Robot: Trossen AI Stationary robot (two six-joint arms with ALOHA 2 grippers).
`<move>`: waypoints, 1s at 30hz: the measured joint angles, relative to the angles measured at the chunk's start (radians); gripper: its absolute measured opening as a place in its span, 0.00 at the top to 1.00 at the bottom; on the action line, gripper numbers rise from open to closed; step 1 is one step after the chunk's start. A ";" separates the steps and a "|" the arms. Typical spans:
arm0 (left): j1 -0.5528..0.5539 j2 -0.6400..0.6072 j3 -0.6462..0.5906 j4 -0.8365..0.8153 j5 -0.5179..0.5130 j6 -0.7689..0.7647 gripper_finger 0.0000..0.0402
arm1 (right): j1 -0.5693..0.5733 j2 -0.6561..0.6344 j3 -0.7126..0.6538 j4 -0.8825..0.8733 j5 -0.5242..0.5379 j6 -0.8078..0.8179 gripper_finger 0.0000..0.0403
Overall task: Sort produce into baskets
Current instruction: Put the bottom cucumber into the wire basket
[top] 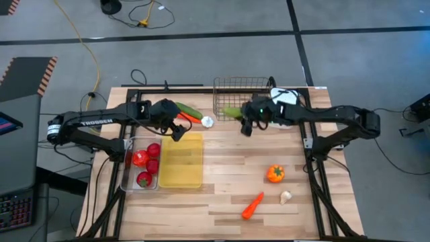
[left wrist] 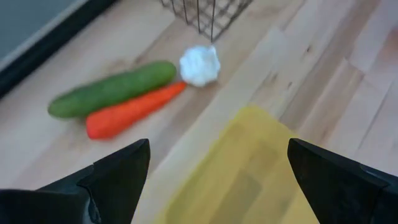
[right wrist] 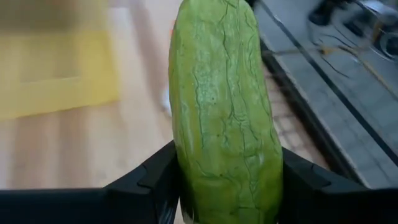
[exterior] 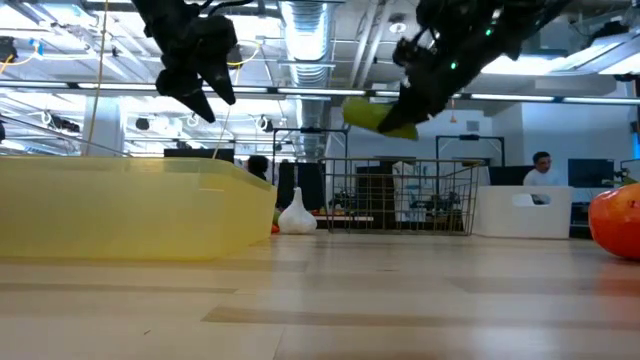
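We see a veined, matte green cucumber (right wrist: 225, 106) clamped in our right gripper (top: 247, 124), raised beside the dark wire mesh basket (top: 228, 87). Held near 1 end, it could snag the thin rim and twist loose. Our left gripper (top: 177, 128) hangs wide open and empty above the smooth yellow translucent tray (top: 181, 161).

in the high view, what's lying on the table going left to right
clear bin of tomatoes → yellow tray → garlic → wire basket → carrot → orange pepper → white piece
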State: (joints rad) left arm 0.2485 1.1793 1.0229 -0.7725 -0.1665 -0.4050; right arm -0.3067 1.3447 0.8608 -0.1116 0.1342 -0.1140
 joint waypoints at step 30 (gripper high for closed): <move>0.281 0.226 0.000 0.275 0.076 0.514 0.09 | -0.205 0.018 -0.001 0.042 -0.002 0.001 0.42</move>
State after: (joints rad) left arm 0.5298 1.4057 1.0233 -0.4976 -0.0909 0.1095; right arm -0.5114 1.3624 0.8597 -0.0700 0.1318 -0.1131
